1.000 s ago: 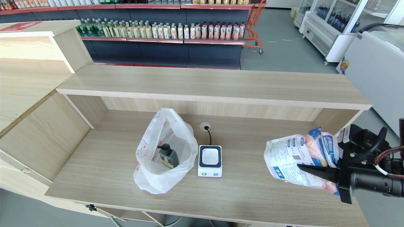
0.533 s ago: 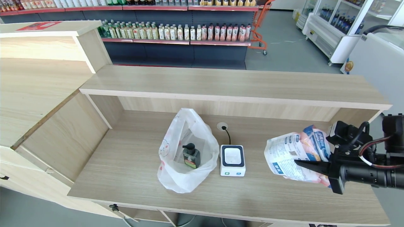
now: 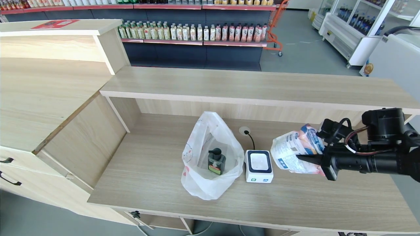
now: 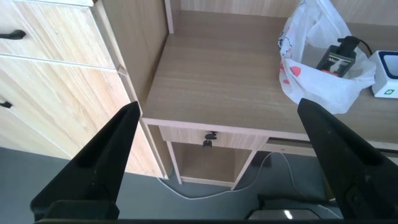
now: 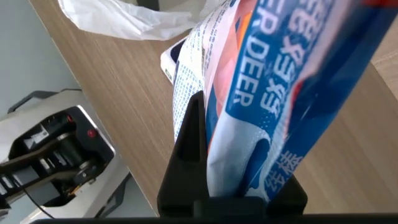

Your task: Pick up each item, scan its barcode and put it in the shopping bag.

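One item looks finished: a dark pump bottle (image 3: 216, 161) stands upright inside the white bag (image 3: 197, 177), which sits open-mouthed on the counter (image 3: 147, 177) just left of the scanner (image 3: 259, 166). The second item, a printed packet (image 3: 293, 153), is in hand but, judging by where it hangs, not yet scanned. It is held in the air over the counter, its free end just beside the scanner's right edge and not above the glass. What remains is to bring its barcode to the scanner and then drop it into the bag; no other goods show on the counter. The right gripper (image 3: 310, 159) is closed on the packet's right end, one dark finger (image 5: 189, 143) lying along the near side of the packet (image 5: 280, 93) with the film bulging around it. The left gripper (image 4: 219, 107) hangs off the counter's left front corner, jaws spread wide and empty, with the bag (image 4: 323, 93) well off to its side. The packet's long axis runs nearly level, left to right, from the gripper toward the scanner, and the free end points to the robot's left. Its fine-print face is turned up toward the head camera, not down at the glass, so it probably needs a roll of the wrist; where the barcode sits I cannot tell
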